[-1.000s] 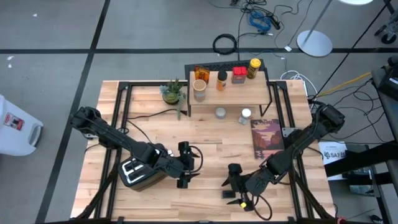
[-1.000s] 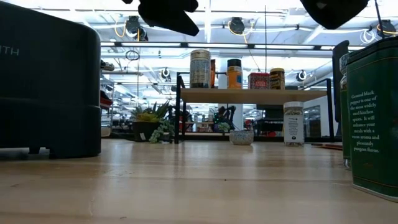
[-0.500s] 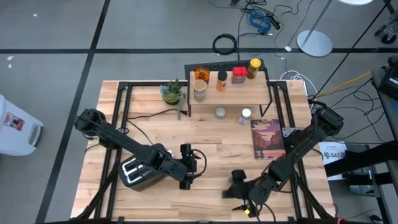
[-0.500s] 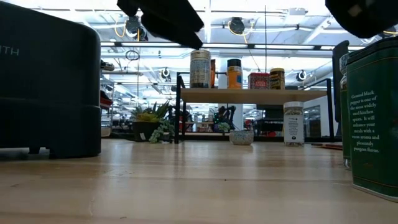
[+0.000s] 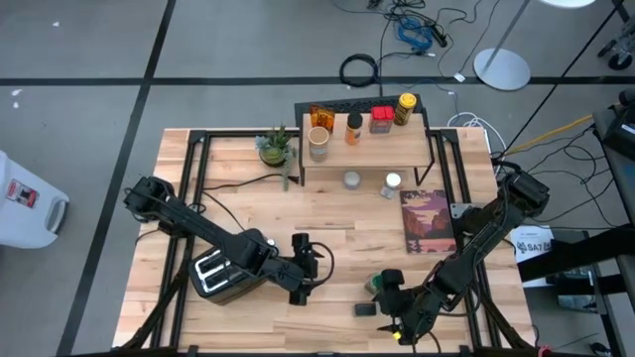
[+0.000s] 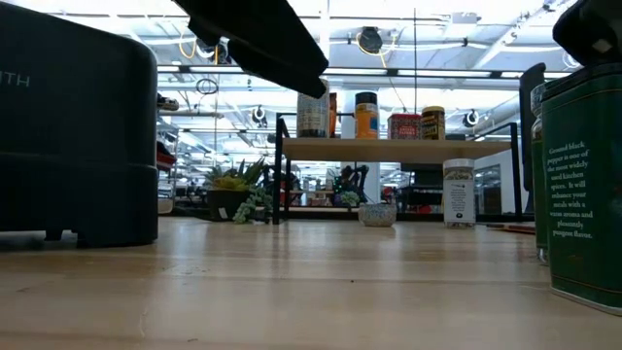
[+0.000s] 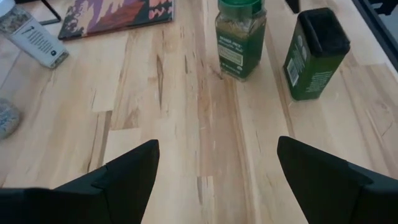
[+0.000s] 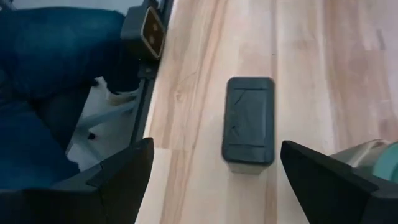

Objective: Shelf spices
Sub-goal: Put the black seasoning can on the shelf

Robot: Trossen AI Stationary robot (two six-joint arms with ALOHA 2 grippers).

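Two spices stand near the table's near edge: a green-lidded jar (image 5: 381,284) (image 7: 240,37) and a green tin with a black lid (image 5: 365,309) (image 7: 314,53) (image 8: 250,122). My left gripper (image 5: 309,269) (image 7: 217,180) hangs open above the table, left of both. My right gripper (image 5: 391,301) (image 8: 227,177) is open above the tin, and its fingers stand apart from it. The shelf (image 5: 363,147) (image 6: 389,149) at the far edge carries several spices. A white jar (image 5: 392,183) (image 7: 30,36) and a small jar (image 5: 351,179) stand on the table before it.
A toaster (image 5: 218,274) (image 6: 78,126) sits under my left arm. A potted plant (image 5: 275,147) stands left of the shelf. A book (image 5: 427,220) (image 7: 118,14) lies on the table's right side. A person's legs in blue trousers (image 8: 56,74) show beyond the near edge.
My left gripper has come down a little, closer to the table top. My right gripper has moved toward the near edge and a little right, so the green jar now shows in the high view. No spice has moved.
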